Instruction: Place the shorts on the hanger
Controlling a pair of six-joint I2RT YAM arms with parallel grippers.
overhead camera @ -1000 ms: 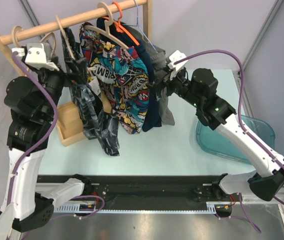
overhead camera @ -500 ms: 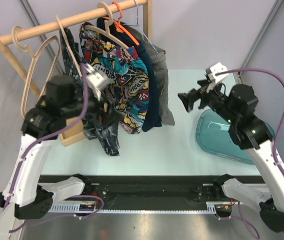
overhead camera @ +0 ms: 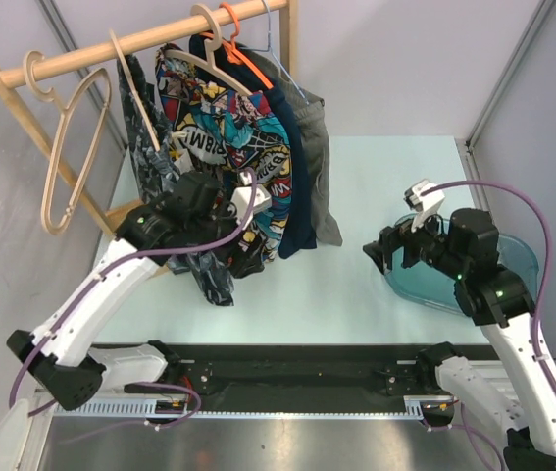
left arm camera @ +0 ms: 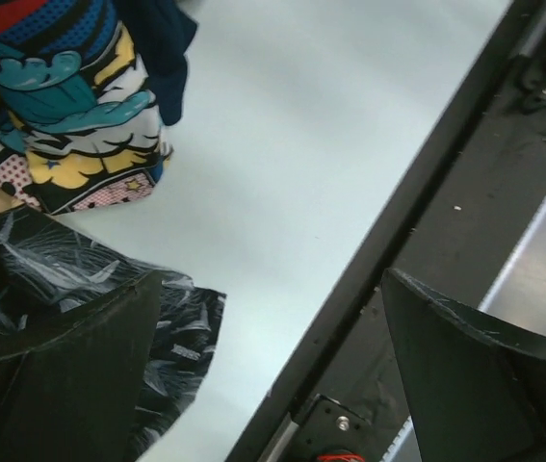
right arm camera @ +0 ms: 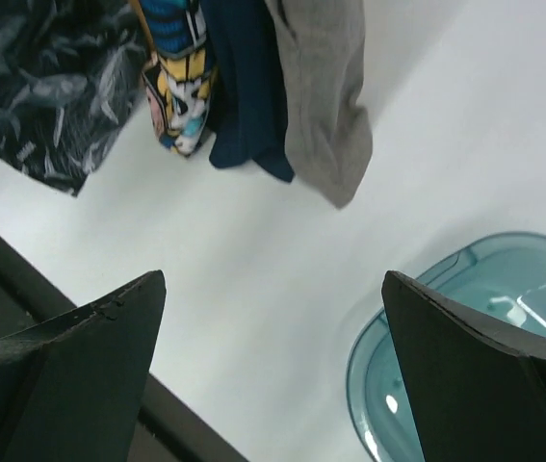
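Looking down from the top camera, I count five hangers on the rail (overhead camera: 150, 39): three of wood, one orange hanger (overhead camera: 236, 29) and one wire hanger (overhead camera: 276, 25). One wood hanger hangs empty at the far left (overhead camera: 70, 147). The hanger (overhead camera: 132, 86) next to it carries the shorts (overhead camera: 152, 172), whose hem drops to just above the table (overhead camera: 376, 177). Three more garments hang to their right: comic shorts (overhead camera: 233, 157), a navy garment (overhead camera: 297, 211) and a grey garment (overhead camera: 315, 147). One teal tub (overhead camera: 498, 289) sits at the table's right edge. My left arm (overhead camera: 111, 294) reaches across the front of the shorts' lower part. The right gripper (overhead camera: 383, 250) hangs over the table, well apart from the clothes.

On the left wrist camera, the left gripper (left arm camera: 273, 385) is spread wide with nothing between its fingers. The shorts' hem shows beside the left finger (left arm camera: 61, 375); I cannot tell whether they touch.

On the right wrist camera, the right gripper is spread wide too, holding nothing and touching nothing.
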